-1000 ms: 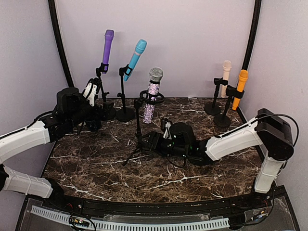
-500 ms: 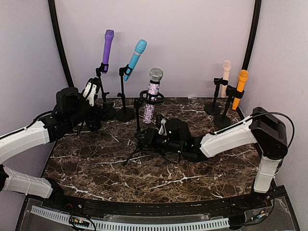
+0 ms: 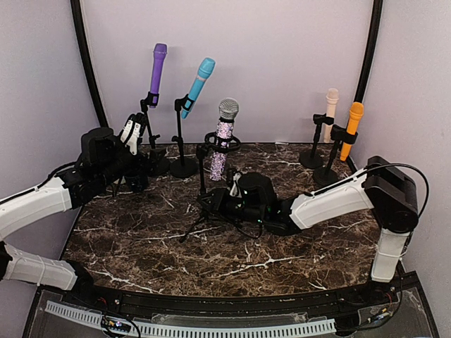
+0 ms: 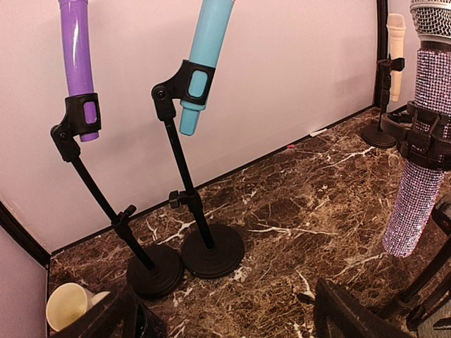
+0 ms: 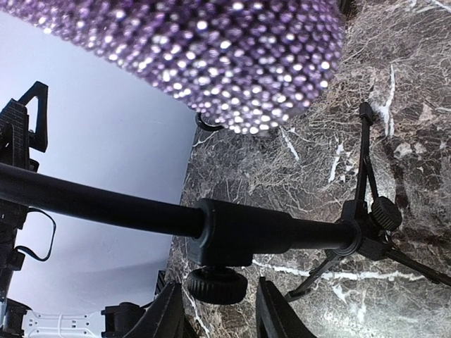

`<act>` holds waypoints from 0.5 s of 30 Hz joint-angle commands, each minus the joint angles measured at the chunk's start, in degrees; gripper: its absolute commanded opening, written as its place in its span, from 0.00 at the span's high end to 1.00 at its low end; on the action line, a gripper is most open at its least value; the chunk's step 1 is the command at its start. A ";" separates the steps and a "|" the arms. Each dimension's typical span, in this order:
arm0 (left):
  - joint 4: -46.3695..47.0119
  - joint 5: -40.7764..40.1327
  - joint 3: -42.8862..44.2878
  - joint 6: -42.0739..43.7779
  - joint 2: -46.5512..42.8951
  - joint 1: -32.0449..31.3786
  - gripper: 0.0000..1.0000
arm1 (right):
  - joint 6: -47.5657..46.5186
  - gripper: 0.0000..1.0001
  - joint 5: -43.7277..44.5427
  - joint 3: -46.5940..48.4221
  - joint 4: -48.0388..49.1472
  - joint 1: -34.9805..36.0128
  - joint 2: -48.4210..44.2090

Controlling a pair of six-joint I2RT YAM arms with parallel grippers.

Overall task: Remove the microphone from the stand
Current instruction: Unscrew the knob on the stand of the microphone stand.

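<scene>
**A:** Working back from the front edge, where is there room?

**B:** The counter [image 3: 232, 264] shows open marble from its front edge up to my right arm, which lies low across the middle.

**A:** And your fingers?

**B:** My right fingers [image 5: 165, 317] stand narrow, either side of the clamp knob on the tripod stand [image 5: 239, 229]. Whether they press it I cannot tell. My left fingers [image 4: 352, 315] are spread wide, holding nothing. They are by the counter's left edge, near the round bases under the purple microphone [image 3: 156, 70] and blue microphone [image 3: 199, 84].

**A:** The microphone?

**B:** The glitter microphone [image 3: 223, 144] sits nearly upright in the tripod stand's clip, with its lower end just above my right fingers. Behind it open counter runs to the back wall [image 3: 268, 56]. The cream microphone [image 3: 330, 105] and orange microphone [image 3: 351, 127], on their stands, crowd the far right corner.
</scene>
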 commanded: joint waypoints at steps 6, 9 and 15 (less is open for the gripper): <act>0.69 -0.24 -0.24 0.70 -1.72 -0.24 0.11 | -1.87 0.71 2.76 2.23 -0.69 -0.26 0.59; 0.65 -0.22 -0.24 0.71 -1.72 -0.23 0.11 | -2.22 0.71 2.98 2.42 -1.13 -0.27 0.53; 0.65 -0.24 -0.22 0.71 -1.72 -0.22 0.12 | -3.09 0.76 3.94 2.81 -2.22 -0.27 0.38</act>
